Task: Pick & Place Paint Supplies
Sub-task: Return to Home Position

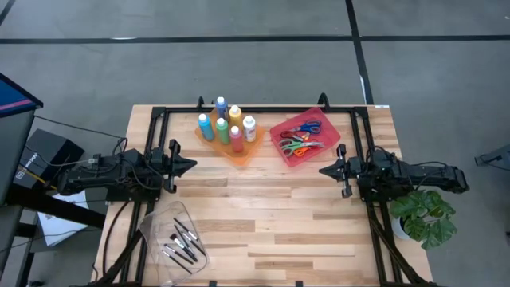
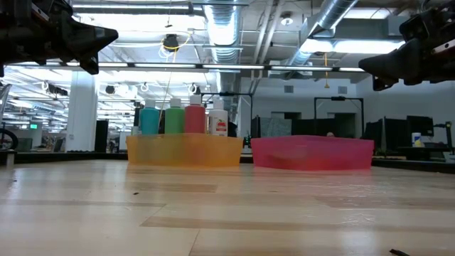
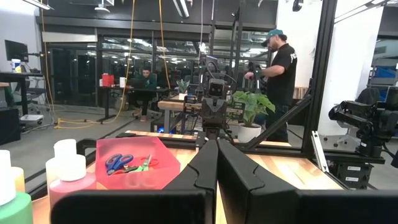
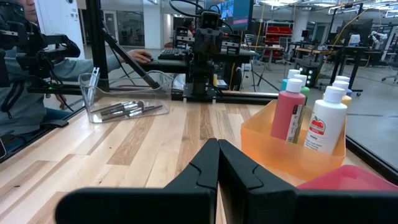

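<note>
The bench (image 1: 263,215) is showing pale, banded wood. The paint bottles (image 1: 223,130) are showing blue, green, amber, white and pink in a translucent orange tray (image 1: 241,156). The scissors (image 1: 301,137) are showing blue, red, green and orange handles in a pink bin (image 1: 333,127). The brushes (image 1: 182,243) are looking dark.

Six capped paint bottles (image 1: 222,130), blue, green, orange, pink and white, stand upright, clustered in the orange tray (image 1: 241,157) at the far side of the bench (image 1: 279,215). Just beside it, scissors (image 1: 303,135) with blue, red, green and orange handles lie jumbled in the pink bin (image 1: 331,126). Thin dark-handled brushes (image 1: 182,243) lie flat in the clear tray (image 1: 163,219) near the front left corner
</note>
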